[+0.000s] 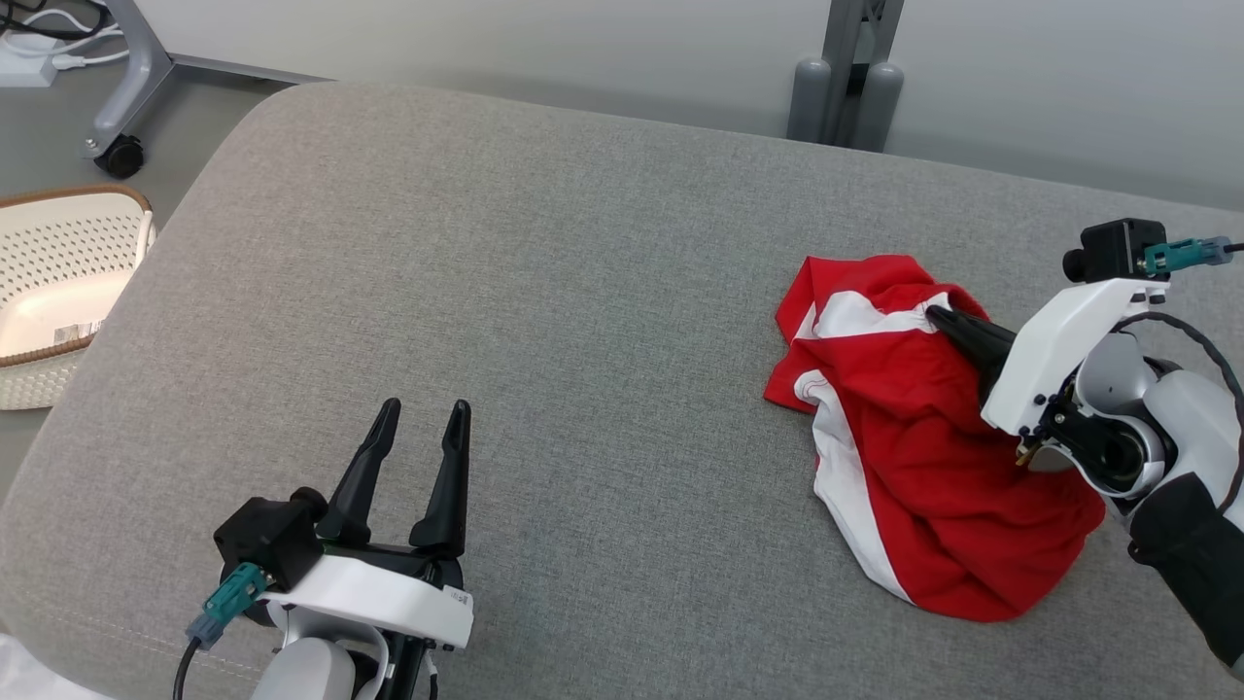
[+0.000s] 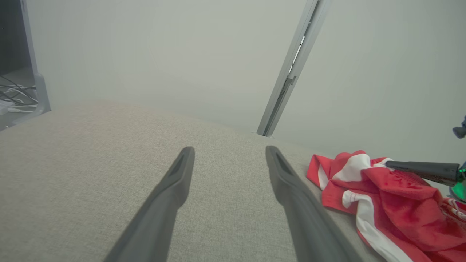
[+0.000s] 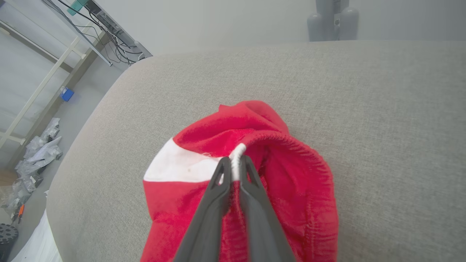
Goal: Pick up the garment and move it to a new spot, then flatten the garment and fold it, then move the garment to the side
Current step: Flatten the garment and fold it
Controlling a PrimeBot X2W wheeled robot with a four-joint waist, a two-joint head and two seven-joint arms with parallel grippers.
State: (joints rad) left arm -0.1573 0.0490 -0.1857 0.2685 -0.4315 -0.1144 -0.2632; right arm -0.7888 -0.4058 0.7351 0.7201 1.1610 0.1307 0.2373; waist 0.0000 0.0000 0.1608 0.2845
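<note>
Off the left edge of the grey fabric cushion [image 1: 535,292], down on the floor, sits a cream perforated basket [image 1: 73,199] with a brown rim.

Over the cushion's near left part hangs the left hand [image 1: 425,410]. Its two dark fingers are spread well apart and point toward the cushion's far edge. There is nothing between them, and the left wrist view shows only bare cushion fabric in the gap.

Beyond the cushion's far edge, right of its middle, a grey metal post [image 1: 844,87] stands against the pale wall.

On the cushion's right part lies the garment [image 1: 923,467], red with white stripes. It is crumpled in a loose heap, well in from the far edge and closer to the near one.

At the cushion's right side the right hand [image 3: 235,162] reaches in over the heap from the right. Its fingers are pinched together on the garment's upper fold. The right wrist view shows a fold of the white stripe and a gathered red hem caught between the fingertips. The cloth around that pinch is bunched up.
</note>
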